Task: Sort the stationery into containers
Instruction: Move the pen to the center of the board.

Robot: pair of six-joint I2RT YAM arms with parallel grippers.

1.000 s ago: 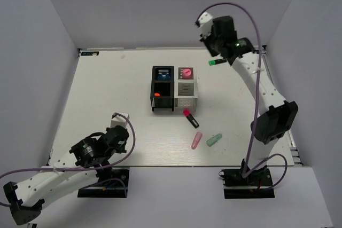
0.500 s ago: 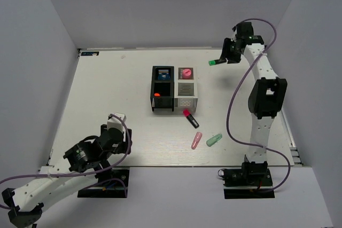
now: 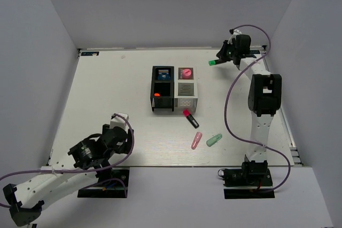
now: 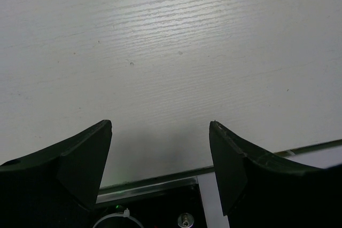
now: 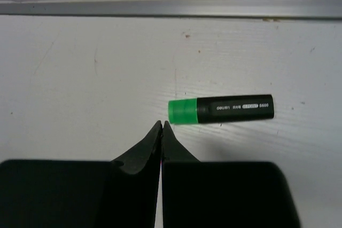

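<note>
A black marker with a green cap lies flat near the table's far right edge. My right gripper is shut and empty, its tips just short of the green cap. The black organiser and the white organiser stand joined mid-table; a blue pot, an orange-capped marker and a pink item sit in their cells. A red-capped marker, a pink capsule and a mint-green capsule lie in front of them. My left gripper hangs open over bare table at the near left.
A metal rail runs along the table's far edge just beyond the green-capped marker. Grey walls close in the left, back and right sides. The table's near edge and a dark base show under the left gripper.
The right arm has swung down and outward to the far right corner and its gripper has shut beside the green-capped marker. The left gripper opened wide.
</note>
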